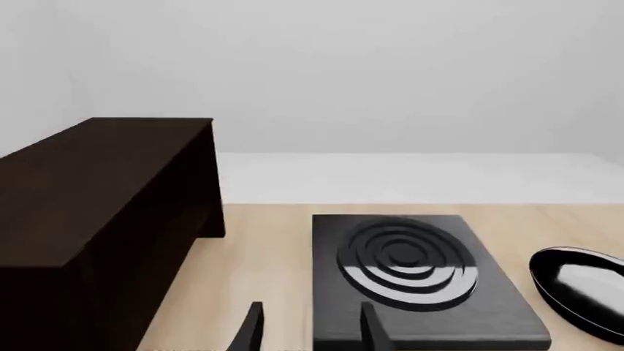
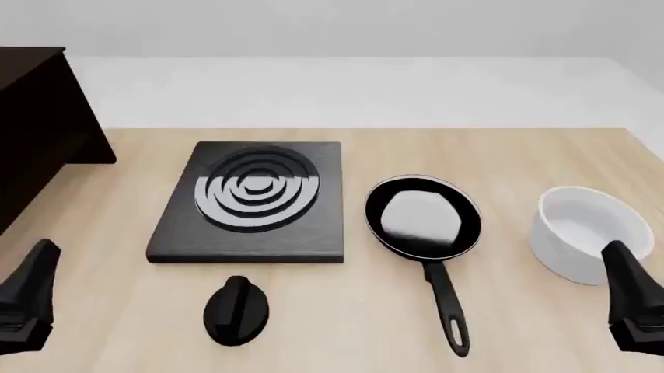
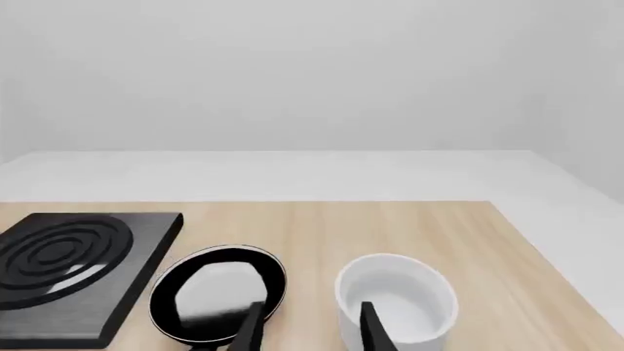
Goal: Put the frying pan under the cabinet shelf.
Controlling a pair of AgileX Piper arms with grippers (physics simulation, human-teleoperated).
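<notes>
Nothing of the task seems done yet. The frying pan lies flat on the tabletop, a little toward its right edge, between the stove plate and the white bowl, handle toward the near edge. The cabinet shelf stands at the far left edge, well apart from it. The left gripper and right gripper hang near the near corners, jaws spread, holding nothing. Grasping, carrying and placing are all left.

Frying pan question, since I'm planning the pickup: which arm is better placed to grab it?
Probably the right. The frying pan sits right of centre, its handle pointing toward the near edge, closer to the right end effector than the left end effector.
</notes>
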